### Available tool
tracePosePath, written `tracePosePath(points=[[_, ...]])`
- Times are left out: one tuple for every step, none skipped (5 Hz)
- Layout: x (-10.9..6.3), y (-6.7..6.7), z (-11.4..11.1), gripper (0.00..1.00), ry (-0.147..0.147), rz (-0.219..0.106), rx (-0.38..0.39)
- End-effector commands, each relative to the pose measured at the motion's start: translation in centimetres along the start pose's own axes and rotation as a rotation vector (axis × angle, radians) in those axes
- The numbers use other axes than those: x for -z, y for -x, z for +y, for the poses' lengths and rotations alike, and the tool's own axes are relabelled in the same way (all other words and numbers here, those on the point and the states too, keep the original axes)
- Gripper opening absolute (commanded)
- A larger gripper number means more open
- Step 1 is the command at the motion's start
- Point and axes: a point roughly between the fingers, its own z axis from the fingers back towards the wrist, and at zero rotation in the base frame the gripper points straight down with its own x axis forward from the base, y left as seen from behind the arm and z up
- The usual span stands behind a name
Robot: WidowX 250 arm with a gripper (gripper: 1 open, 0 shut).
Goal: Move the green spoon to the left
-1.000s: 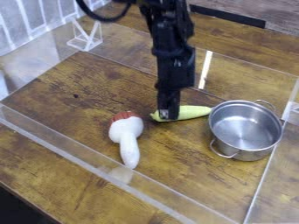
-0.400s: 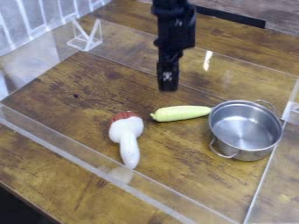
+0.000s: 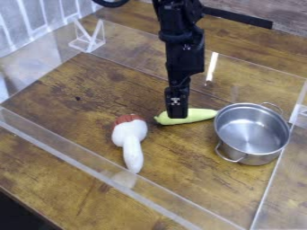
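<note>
Spoon (image 3: pixel 189 116) on table beside pot (image 3: pixel 252 132); jaws over its left end

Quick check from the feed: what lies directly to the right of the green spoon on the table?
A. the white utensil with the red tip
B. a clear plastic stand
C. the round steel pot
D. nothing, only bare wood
C: the round steel pot sits just right of the green spoon, whose right tip nearly reaches its rim, while the white utensil lies to the spoon's left.

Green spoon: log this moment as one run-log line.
gripper: open, down over spoon | green spoon: on table, beside steel pot | move left: not done
</note>
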Motion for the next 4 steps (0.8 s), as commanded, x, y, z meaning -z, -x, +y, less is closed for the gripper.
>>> tracePosePath(points=[[1.3,-0.4,0.3,1.00,-0.020,-0.033,0.018],[1.5,0.0,-0.3,0.00,0.004,-0.036,0.060],[1.1,0.8,-0.8,0.00,0.007,-0.034,0.090],[0.2,1.5,-1.4,0.00,0.003,-0.033,0.114]])
